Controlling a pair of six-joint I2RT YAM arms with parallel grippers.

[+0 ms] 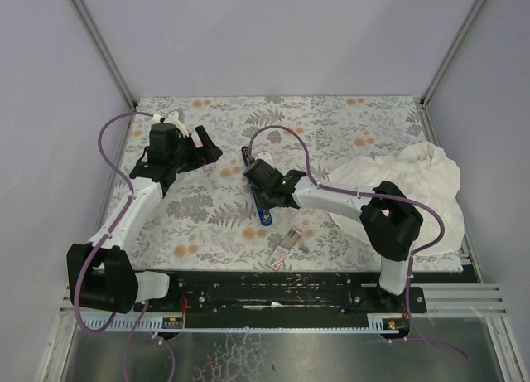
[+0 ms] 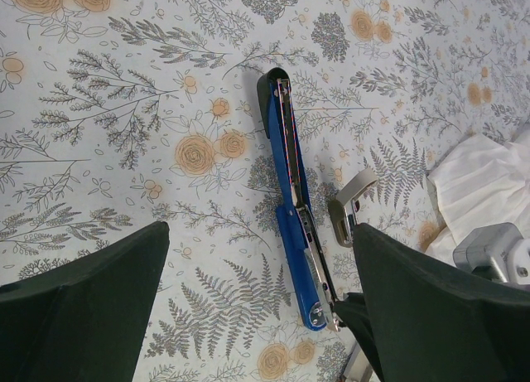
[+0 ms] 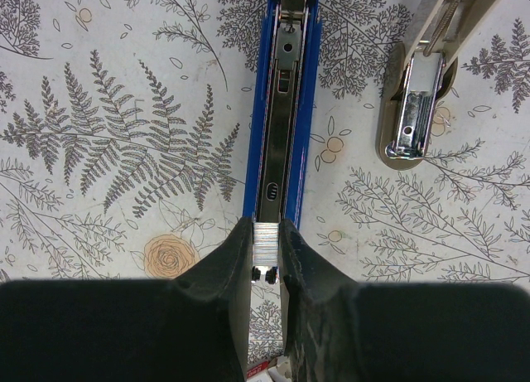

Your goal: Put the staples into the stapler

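The blue stapler (image 1: 262, 212) lies open on the floral cloth, its metal channel (image 3: 281, 108) facing up. My right gripper (image 3: 266, 237) is shut on a short silver strip of staples (image 3: 267, 239), held right over the near end of that channel. In the top view the right gripper (image 1: 263, 183) sits over the stapler's middle. My left gripper (image 2: 261, 233) hangs open above the table, and the stapler (image 2: 290, 191) lies well below it, off to the side. The small white staples box (image 1: 281, 251) with a red label lies near the front edge.
A silver-tan metal part (image 3: 411, 125) lies just right of the stapler. A big white cloth (image 1: 414, 179) is bunched at the right side of the table. The left gripper (image 1: 207, 146) hovers at the back left. A black rail (image 1: 290, 287) runs along the near edge.
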